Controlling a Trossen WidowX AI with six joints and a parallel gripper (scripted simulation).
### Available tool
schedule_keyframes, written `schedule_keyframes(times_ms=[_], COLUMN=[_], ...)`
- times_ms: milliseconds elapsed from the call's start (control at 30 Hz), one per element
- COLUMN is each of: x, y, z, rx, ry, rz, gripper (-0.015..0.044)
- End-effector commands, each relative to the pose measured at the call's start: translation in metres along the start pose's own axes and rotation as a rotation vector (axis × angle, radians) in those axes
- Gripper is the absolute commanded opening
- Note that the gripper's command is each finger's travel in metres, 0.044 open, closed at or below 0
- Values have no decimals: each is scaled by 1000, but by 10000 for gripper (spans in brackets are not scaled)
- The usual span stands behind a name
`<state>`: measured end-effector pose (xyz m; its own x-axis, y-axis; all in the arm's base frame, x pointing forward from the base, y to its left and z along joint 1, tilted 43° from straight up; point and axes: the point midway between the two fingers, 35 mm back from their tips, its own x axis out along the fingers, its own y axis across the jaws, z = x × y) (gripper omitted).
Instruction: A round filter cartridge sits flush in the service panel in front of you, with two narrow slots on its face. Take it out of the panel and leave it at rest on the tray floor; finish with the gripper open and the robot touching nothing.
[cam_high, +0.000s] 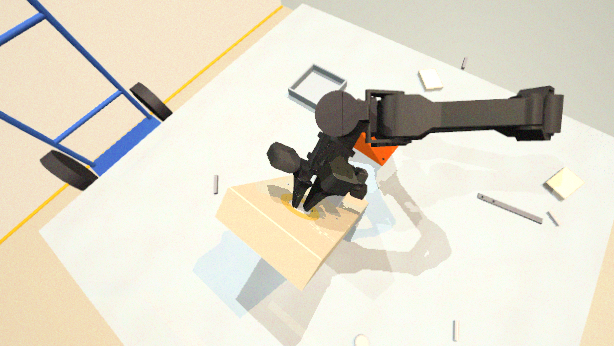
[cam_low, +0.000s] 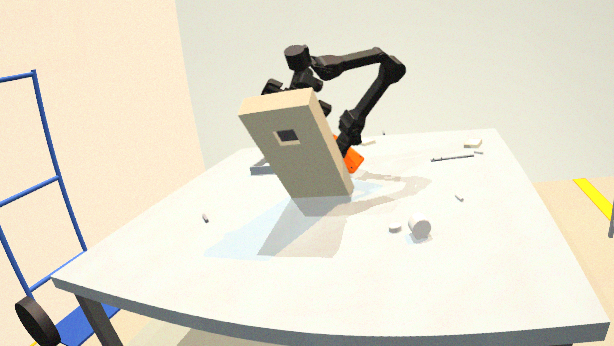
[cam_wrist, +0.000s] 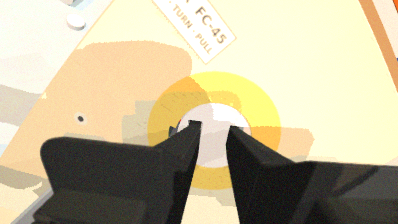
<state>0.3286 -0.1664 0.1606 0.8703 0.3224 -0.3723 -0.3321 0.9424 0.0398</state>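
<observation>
The beige service panel (cam_high: 252, 200) (cam_low: 310, 165) (cam_wrist: 305, 55) stands tilted on the table. The cartridge's round whitish face (cam_wrist: 215, 112) sits inside the yellow ring (cam_wrist: 265, 105) on the panel. My gripper (cam_high: 301, 207) (cam_wrist: 213, 129) is shut on the cartridge, its two fingertips at the face and a little apart. The fingers cover the slots. A dark notch and a speck of red show at the ring's inner edge, beside the left fingertip in the wrist view. The grey tray (cam_high: 301, 101) (cam_low: 260, 170) lies behind the panel; the arm hides part of it. In the exterior view the panel hides the fingertips.
An orange block (cam_high: 376, 150) (cam_low: 354, 159) is beside the panel, under the arm. A dark bar (cam_high: 509, 208) (cam_low: 452, 158) lies off to the right. A pale cylinder (cam_low: 419, 226) and several small pieces lie about the table. A label (cam_wrist: 206, 27) is on the panel's face.
</observation>
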Motion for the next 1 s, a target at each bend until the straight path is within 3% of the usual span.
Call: schedule_keyframes(times_ms=[0,633,967], x=[4,-69,-70], y=[0,0,10], z=[0,-1,-10], rx=[-91,20,24], ry=[10,16,14], rz=[-3,-2,-3], gripper=[0,0,0])
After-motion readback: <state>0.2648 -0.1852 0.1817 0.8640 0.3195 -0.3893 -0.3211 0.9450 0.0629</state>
